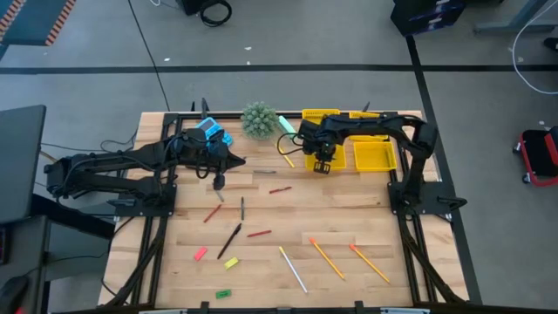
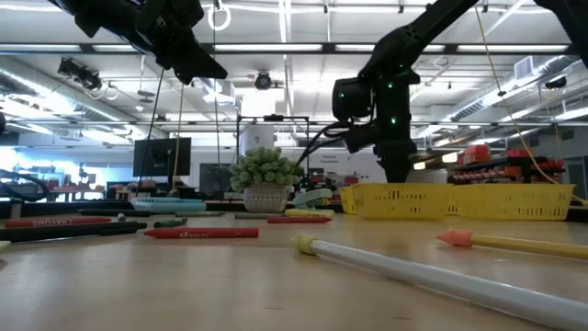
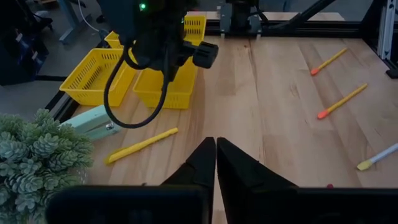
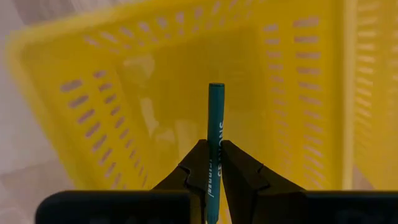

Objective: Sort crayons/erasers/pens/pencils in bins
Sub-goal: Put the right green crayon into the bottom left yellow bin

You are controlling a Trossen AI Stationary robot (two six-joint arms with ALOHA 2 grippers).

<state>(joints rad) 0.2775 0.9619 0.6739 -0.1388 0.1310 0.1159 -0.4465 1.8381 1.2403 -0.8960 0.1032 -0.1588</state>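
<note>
- Teal is the colour of the stick (image 4: 215, 134) clamped between the fingers of the right tool (image 4: 212, 163); going by the word CRAYONS printed on it I take it for one of the crayons.
- Directly beneath that tool's tip lies a yellow bin (image 4: 93, 106), its slotted walls and floor filling the right wrist view, so the tool hangs over the bin's open top with the crayon pointing down into it.
- The step in hand, as I judge it, is the drop-off of this crayon; the next move calls for spreading the fingers while the tip stays inside the walls, so that the crayon falls flat into the bin and not across the rim.
- The left tool (image 3: 215, 163) has its fingers together with nothing visible between them, and it hovers above the table (image 3: 267, 99).
- Ahead of the left tool's tip lie a yellow pencil (image 3: 142, 145) and, farther on, the other bins (image 3: 93, 78); two orange-tipped pencils (image 3: 341, 101) lie well off to one side.
- Much is still unsorted on the table: red crayons (image 1: 259, 234), a dark pen (image 1: 230, 240), small erasers (image 1: 200, 254) and long pencils (image 1: 326, 258), all well apart from both tools.
- The left tool's next move is likely a descent on the nearest loose stick, which calls for parting its fingers first.
</note>
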